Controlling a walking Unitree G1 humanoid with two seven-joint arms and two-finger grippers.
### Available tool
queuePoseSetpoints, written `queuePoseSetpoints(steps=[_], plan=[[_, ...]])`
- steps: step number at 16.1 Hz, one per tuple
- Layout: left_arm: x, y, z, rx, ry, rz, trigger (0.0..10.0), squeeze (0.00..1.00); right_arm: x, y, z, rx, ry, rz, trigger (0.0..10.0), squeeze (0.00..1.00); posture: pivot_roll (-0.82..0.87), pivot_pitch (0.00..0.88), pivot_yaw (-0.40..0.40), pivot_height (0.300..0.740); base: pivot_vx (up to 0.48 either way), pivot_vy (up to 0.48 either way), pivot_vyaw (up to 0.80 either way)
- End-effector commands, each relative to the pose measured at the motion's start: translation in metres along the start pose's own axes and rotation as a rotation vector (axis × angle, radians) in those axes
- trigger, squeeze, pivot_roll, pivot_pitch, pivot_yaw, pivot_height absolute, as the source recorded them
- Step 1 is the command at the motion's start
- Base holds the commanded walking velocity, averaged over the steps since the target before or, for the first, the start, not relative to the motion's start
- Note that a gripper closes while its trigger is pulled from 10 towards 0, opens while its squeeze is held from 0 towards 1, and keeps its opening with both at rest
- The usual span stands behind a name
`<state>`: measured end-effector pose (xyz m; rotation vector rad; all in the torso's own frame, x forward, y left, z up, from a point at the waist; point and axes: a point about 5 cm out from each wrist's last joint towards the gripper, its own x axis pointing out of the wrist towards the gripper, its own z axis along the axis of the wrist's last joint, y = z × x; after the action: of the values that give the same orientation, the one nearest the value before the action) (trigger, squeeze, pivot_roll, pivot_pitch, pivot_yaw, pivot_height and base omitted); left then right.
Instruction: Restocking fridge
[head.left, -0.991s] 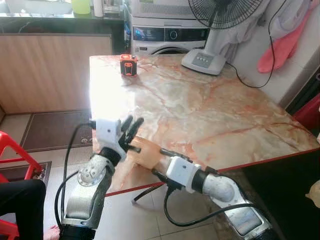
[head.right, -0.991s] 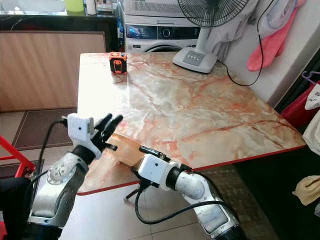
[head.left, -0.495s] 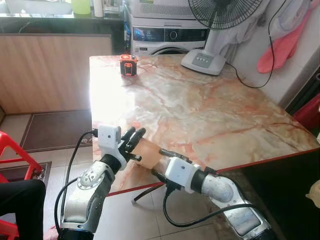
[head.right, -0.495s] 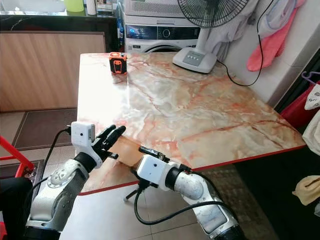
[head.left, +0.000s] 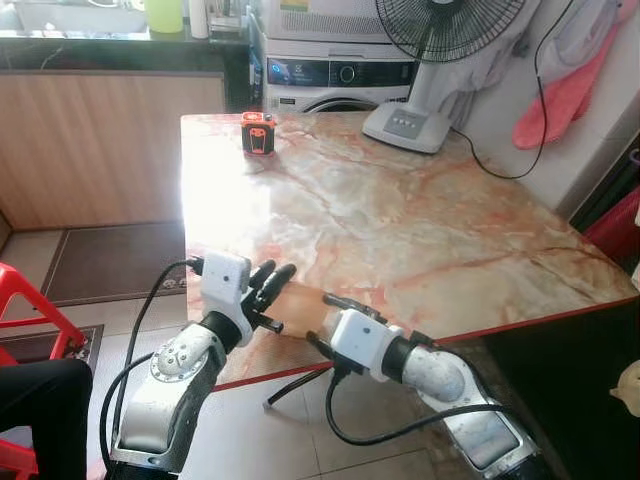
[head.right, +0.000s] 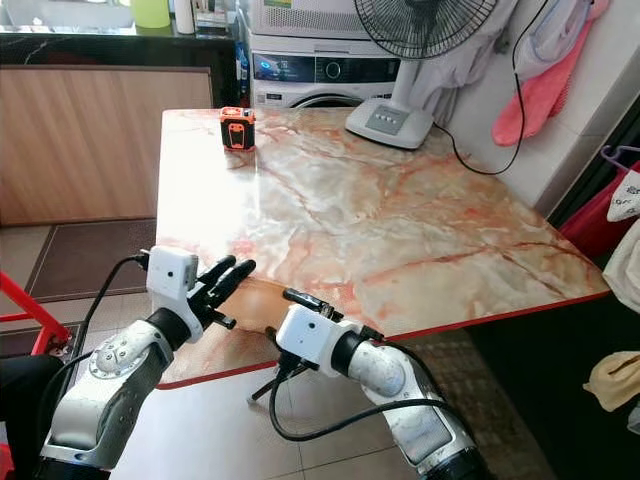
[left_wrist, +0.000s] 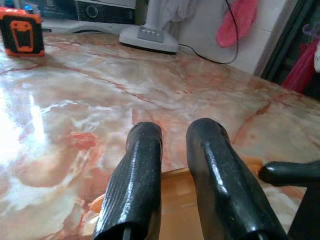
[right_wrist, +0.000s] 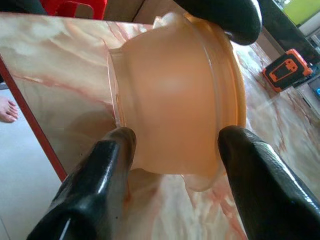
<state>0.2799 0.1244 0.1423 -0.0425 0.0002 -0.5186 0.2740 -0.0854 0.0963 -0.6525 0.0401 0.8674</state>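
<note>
**Orange container held at the near table edge**

While it lies on its side at the near edge of the marble table (head.left: 420, 220), the translucent orange container (right_wrist: 175, 105) sits between the two black fingers of the right gripper (right_wrist: 170, 150), one finger on each side of its body. From the wrist view both fingers seem to touch its wall, so the gripper holds it. The left gripper (head.left: 268, 290) is just beside it, on the robot's left side; its two fingers (left_wrist: 137, 185) are close together with a narrow gap, and they point over the rim of the container without closing on it.

Far across the table stands a small orange and black device (head.left: 257, 131), and a fan base (head.left: 405, 123) is at the far right corner. Behind the table is a washing machine (head.left: 335, 75). A red chair (head.left: 30, 320) stands on the floor at the left.
</note>
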Motion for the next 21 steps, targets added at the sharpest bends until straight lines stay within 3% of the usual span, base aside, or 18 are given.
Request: queuePoseSetpoints(steps=[1, 6, 14, 18, 21], plan=[[-0.002, -0.01, -0.029, -0.015, 0.154, -0.047, 10.0, 0.0, 0.001, -0.01, 0.001, -0.003, 0.011, -0.047, 10.0, 0.0, -0.04, 0.0, -0.121, 0.74, 0.0, 0.0, 0.0], [-0.003, -0.007, -0.029, 0.004, 0.157, -0.03, 10.0, 0.0, 0.007, -0.017, 0.005, 0.028, 0.017, -0.13, 10.0, 0.0, -0.04, 0.0, -0.121, 0.74, 0.0, 0.0, 0.0], [0.0, -0.005, -0.023, 0.019, 0.123, -0.011, 10.0, 0.0, 0.013, -0.011, 0.006, 0.025, 0.028, -0.108, 10.0, 0.0, -0.04, 0.0, -0.125, 0.74, 0.0, 0.0, 0.0], [0.002, 0.001, -0.002, 0.014, -0.019, 0.046, 10.0, 0.0, 0.012, -0.014, 0.002, 0.052, 0.041, -0.139, 10.0, 0.0, -0.03, 0.0, -0.127, 0.74, 0.0, 0.0, 0.0], [0.001, -0.001, 0.013, 0.07, -0.099, 0.064, 10.0, 0.0, 0.008, -0.017, -0.005, 0.095, 0.064, -0.18, 10.0, 0.0, -0.03, 0.0, -0.127, 0.74, 0.0, 0.0, 0.0]])
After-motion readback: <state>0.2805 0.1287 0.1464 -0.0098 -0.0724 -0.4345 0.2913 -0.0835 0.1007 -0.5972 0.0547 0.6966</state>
